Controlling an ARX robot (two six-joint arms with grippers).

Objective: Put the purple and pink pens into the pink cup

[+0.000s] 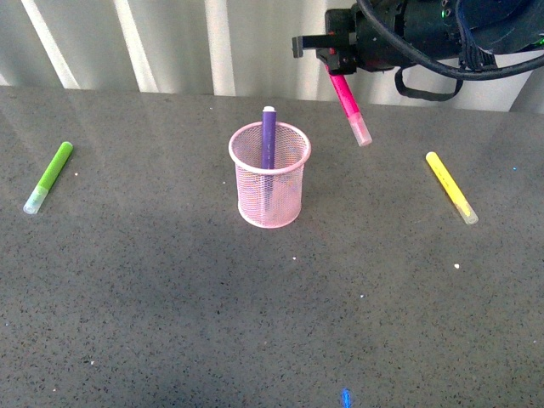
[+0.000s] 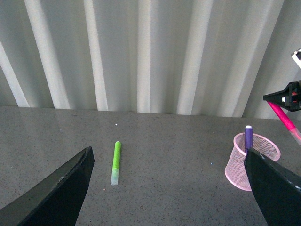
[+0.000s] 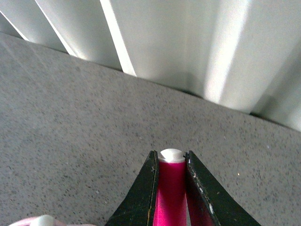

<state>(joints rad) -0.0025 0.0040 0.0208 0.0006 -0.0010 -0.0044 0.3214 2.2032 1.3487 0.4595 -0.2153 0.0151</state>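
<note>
Pink cup (image 1: 290,197) stands upright near the middle of the grey speckled table (image 1: 255,323). Purple pen (image 1: 269,134) is already inside it, upright, leaning on the far side of the rim, with its white-tipped end rising above the rim. Pink pen (image 1: 349,106) is not in the cup: it hangs in the air up and to the right of it, clear of the rim, tilted, clear cap end lowest. Right gripper (image 1: 334,61) holds it by the upper end; in the right wrist view both black fingers (image 3: 148,188) are pressed flat against the magenta barrel, with the white end cap showing at their tips. Left gripper (image 2: 168,151) shows only in its own wrist view, its fingers spread wide with nothing between them, above the table on the left side. Lime green marker (image 1: 49,177) lies flat well left of the cup; yellow marker (image 1: 450,187) lies flat well to the right. White ribbed wall (image 1: 170,42) runs behind the table.
</note>
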